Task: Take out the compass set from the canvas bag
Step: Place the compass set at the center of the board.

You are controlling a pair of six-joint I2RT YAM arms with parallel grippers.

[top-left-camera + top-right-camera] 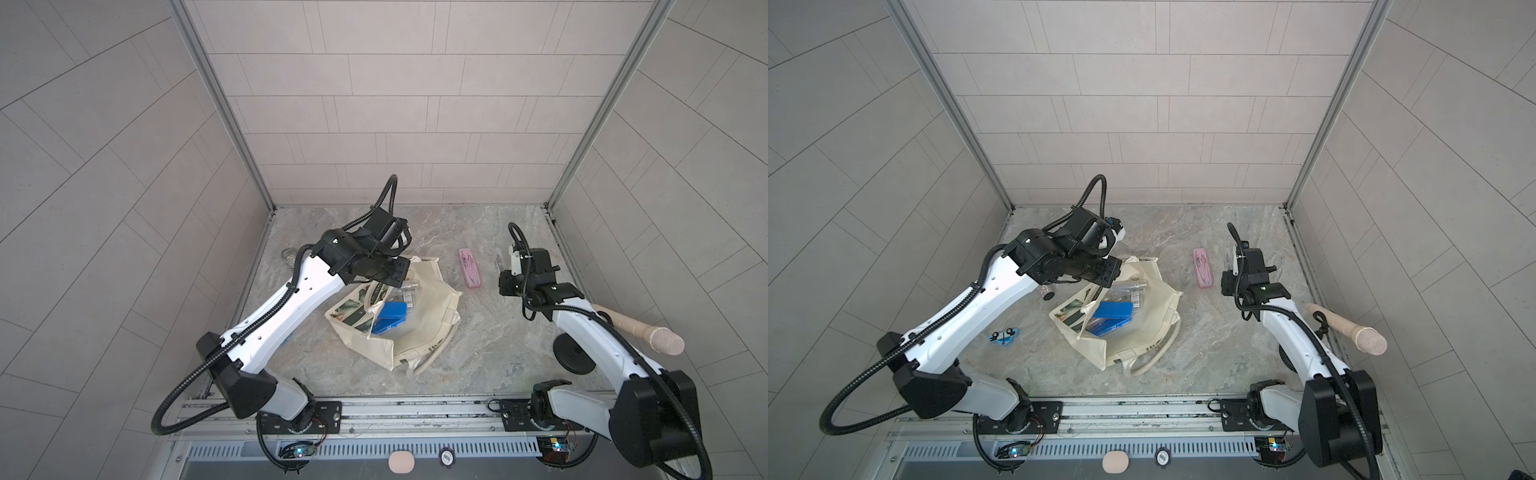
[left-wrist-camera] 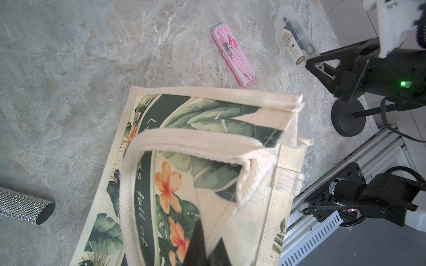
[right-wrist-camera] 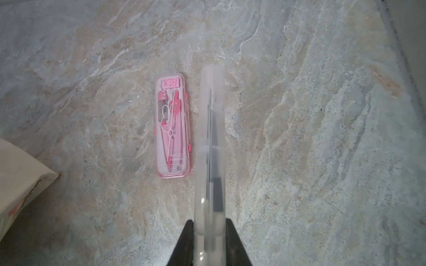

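Canvas bag (image 1: 415, 324) has its rim pinched in the left claw (image 2: 207, 248), gaping at mid-frame, a blue box (image 1: 388, 318) inside. Right claw (image 3: 208, 222) is clamped on a clear case (image 3: 211, 138), near the pink compass set (image 1: 470, 268) lying on the desk (image 1: 498, 353), right of the bag.

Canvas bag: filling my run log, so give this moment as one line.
left hand: shut on canvas bag; right hand: shut on clear case; pink compass set: on table; blue case: in bag

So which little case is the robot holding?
The clear case, gripped in the right jaws. The pink case lies on the table; the blue case sits in the bag.
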